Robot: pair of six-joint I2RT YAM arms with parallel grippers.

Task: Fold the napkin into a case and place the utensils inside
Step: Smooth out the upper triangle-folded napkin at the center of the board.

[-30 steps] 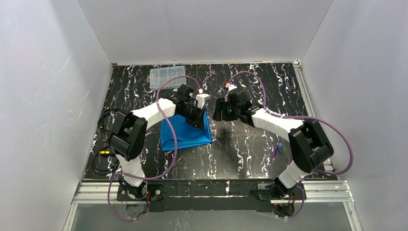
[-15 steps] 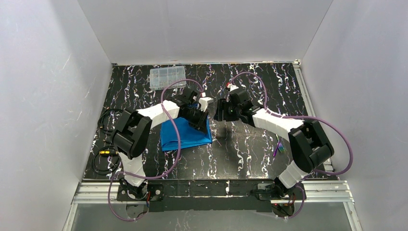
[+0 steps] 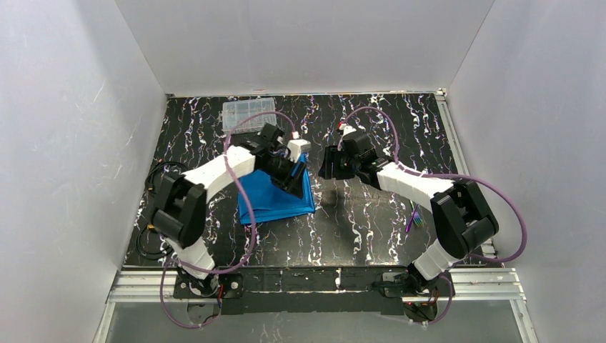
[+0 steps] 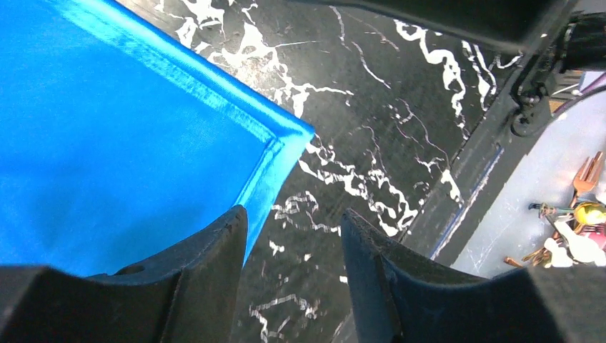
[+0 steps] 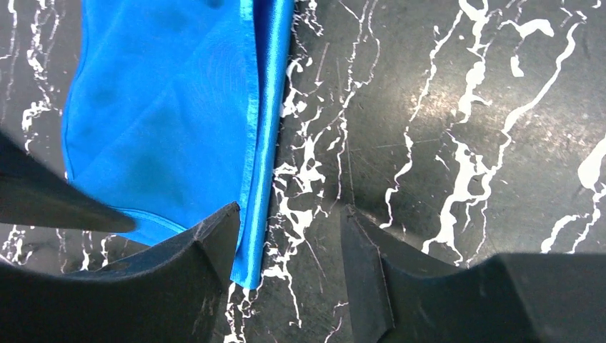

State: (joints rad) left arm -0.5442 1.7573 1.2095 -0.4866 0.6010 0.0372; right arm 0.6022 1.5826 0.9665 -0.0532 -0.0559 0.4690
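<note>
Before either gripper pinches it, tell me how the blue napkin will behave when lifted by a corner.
The napkin looks thin and lies flat with soft creases, so it will probably droop rather than hold shape. Its hem is shiny, so it may slip from a light pinch.

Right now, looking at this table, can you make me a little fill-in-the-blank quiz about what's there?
1. The folded napkin is bright ____.
2. Both pairs of jaws stand ____, clamping nothing.
3. The utensils lie on the robot's ____ side of the table.
Missing words: blue; open; right.
</note>
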